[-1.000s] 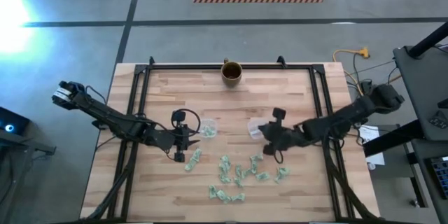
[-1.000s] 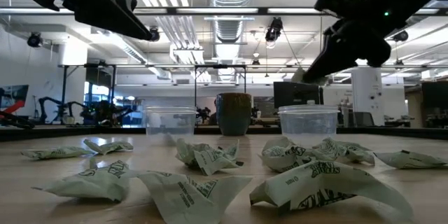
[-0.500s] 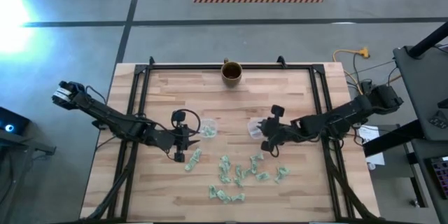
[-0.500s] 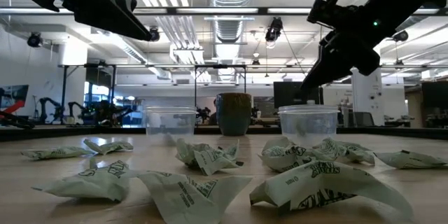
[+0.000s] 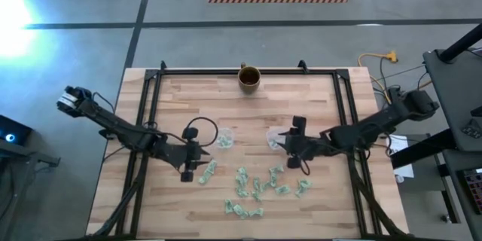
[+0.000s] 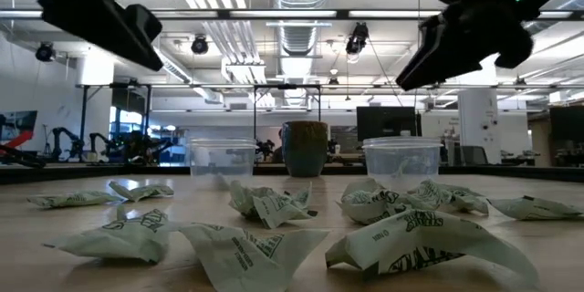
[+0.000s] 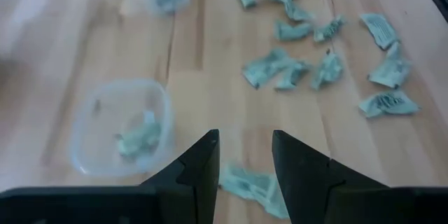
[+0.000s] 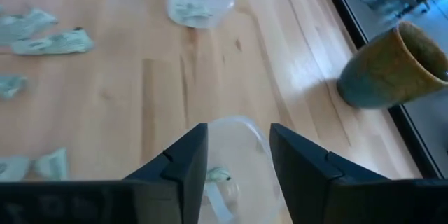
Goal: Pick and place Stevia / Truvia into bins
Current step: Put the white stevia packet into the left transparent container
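Several crumpled green-and-white Stevia packets (image 5: 256,188) lie scattered on the wooden table toward its near edge. Two clear cups stand mid-table. The left bin (image 5: 224,137) holds a packet (image 7: 140,136), and the right bin (image 5: 273,137) holds one too (image 8: 218,176). My left gripper (image 7: 243,161) hangs open above a packet (image 7: 246,182) lying just near of the left bin. My right gripper (image 8: 236,155) is open above the right bin (image 8: 234,140), with nothing between its fingers.
A brown-gold mug (image 5: 249,77) stands at the table's far edge, behind the bins. A black frame rail (image 5: 226,71) runs around the tabletop. Bare wood lies between the two bins and along the table's left and right sides.
My right gripper has opened above the right bin and risen a little. My left gripper has rolled and tipped over the packet near the left bin, staying open. The packets on the table have kept still.
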You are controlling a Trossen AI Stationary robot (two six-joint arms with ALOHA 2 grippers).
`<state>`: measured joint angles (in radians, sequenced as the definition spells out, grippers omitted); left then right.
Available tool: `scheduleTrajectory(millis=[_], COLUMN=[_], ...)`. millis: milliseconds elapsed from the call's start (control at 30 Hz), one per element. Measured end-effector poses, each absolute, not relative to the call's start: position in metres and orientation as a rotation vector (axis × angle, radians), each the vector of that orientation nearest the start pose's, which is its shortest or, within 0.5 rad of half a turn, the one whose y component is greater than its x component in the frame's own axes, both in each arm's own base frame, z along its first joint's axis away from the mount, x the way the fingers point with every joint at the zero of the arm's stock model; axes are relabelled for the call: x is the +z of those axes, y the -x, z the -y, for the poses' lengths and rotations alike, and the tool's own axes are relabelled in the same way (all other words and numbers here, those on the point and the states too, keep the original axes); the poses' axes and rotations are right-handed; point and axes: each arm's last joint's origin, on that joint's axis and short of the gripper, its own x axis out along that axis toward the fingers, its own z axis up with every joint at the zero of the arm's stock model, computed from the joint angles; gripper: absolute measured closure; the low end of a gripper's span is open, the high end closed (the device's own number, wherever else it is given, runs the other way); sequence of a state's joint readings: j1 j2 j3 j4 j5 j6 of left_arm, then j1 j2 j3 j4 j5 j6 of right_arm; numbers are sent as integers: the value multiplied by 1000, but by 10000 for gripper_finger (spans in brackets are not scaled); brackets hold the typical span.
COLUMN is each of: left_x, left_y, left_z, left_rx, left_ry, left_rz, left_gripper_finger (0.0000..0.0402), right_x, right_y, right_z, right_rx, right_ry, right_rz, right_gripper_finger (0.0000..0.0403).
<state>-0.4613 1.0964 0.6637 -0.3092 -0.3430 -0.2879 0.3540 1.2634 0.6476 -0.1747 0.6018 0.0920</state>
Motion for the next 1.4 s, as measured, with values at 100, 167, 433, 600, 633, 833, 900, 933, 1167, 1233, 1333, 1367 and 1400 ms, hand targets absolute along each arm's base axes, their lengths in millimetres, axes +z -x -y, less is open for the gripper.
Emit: scheduleTrajectory(millis=[100, 167, 433, 600, 633, 833, 900, 933, 1167, 1233, 1333, 1367, 1400], left_x=[220, 214, 178, 165, 162, 153, 151, 150, 148, 148, 148, 147, 147], left_y=[-199, -201, -214, -220, -221, -225, -226, -226, -229, -231, -231, -231, -231], left_z=[94, 97, 106, 109, 110, 110, 110, 110, 108, 107, 106, 105, 105], left_rx=[-28, -45, -49, -39, -37, -15, -5, -2, -5, -6, 1, 3, 3], left_ry=[-16, -8, 8, -21, -26, -41, -49, -51, -54, -54, -51, -52, -52], left_rz=[-719, -751, -937, -989, -997, -1012, -1013, -1016, -998, -988, -989, -992, -993], left_gripper_finger=[285, 285, 285, 285, 285, 285, 285, 285, 285, 285, 285, 285, 285], right_x=[199, 199, 199, 199, 199, 199, 199, 199, 199, 199, 199, 199, 199], right_y=[-227, -226, -226, -226, -226, -226, -226, -226, -226, -226, -226, -226, -226], right_z=[-71, -73, -75, -75, -75, -75, -75, -75, -75, -75, -75, -75, -75], right_rx=[-244, -234, -227, -227, -227, -226, -227, -227, -225, -225, -223, -222, -222], right_ry=[291, 299, 305, 304, 304, 302, 301, 300, 298, 298, 297, 294, 292], right_rz=[-688, -685, -687, -687, -687, -686, -685, -685, -686, -686, -686, -686, -686], right_gripper_finger=[257, 259, 274, 281, 282, 288, 290, 291, 290, 290, 292, 294, 295])
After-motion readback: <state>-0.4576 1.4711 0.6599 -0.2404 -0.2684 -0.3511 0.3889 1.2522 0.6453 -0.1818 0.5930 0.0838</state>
